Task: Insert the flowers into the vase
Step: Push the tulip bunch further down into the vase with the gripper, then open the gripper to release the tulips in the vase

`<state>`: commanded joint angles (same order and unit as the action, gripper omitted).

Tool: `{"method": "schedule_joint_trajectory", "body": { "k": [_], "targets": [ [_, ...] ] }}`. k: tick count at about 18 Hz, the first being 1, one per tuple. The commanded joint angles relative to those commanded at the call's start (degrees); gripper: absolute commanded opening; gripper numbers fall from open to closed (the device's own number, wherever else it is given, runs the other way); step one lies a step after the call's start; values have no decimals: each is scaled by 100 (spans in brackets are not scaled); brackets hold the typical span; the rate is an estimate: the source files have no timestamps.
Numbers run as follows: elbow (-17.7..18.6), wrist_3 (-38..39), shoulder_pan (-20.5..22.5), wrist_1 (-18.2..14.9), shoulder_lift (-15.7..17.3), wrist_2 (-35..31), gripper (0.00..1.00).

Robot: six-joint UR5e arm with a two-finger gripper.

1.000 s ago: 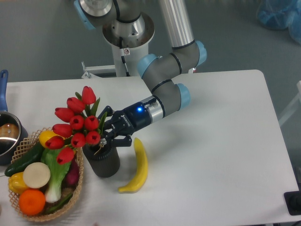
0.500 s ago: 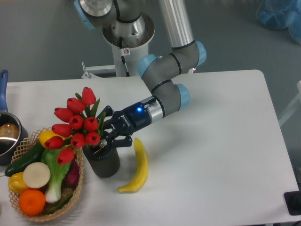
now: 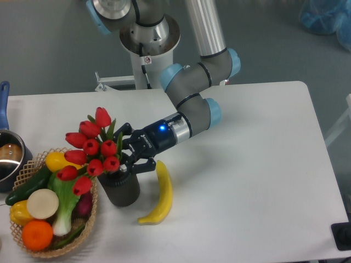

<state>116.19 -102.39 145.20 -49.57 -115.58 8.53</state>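
The flowers [image 3: 90, 150], a bunch of red tulips with green leaves, stand with their stems down in the vase [image 3: 119, 189], a short dark grey cylinder left of the table's middle. The heads lean left over the basket. My gripper [image 3: 130, 149] reaches in from the right just above the vase's rim, at the height of the stems. Its black fingers [image 3: 143, 163] stand apart on either side of the stems. The blooms and leaves hide where the stems meet the vase's hole.
A yellow banana [image 3: 160, 193] lies right beside the vase. A wicker basket [image 3: 90, 216] of vegetables and fruit touches the vase on its left. A metal pot with a blue handle [image 3: 4, 159] sits at the left edge.
The tulip bunch has sunk a little lower and shifted slightly right, toward the gripper, while the gripper has hardly moved.
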Motion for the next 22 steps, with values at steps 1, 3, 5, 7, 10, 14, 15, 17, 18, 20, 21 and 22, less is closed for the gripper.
{"method": "schedule_joint_trajectory", "body": {
  "k": [1, 3, 5, 7, 10, 14, 15, 17, 18, 20, 21, 22],
  "targets": [
    [0, -44, 9, 0, 0, 0, 70],
    [0, -79, 17, 0, 0, 0, 76],
    [0, -79, 26, 0, 9, 0, 85],
    [0, -79, 44, 0, 18, 0, 88],
    [-9, -88, 79, 0, 35, 0, 100],
    [0, -88, 254, 9, 79, -61, 100],
    [17, -79, 298, 17, 97, -79, 100],
    [88, -79, 351, 26, 202, -149, 100],
    [140, -79, 430, 26, 263, -306, 100],
    [202, -53, 536, 18, 368, -631, 100],
    [228, -36, 562, 18, 421, -746, 100],
    [237, -18, 615, 9, 474, -851, 100]
  ]
}}
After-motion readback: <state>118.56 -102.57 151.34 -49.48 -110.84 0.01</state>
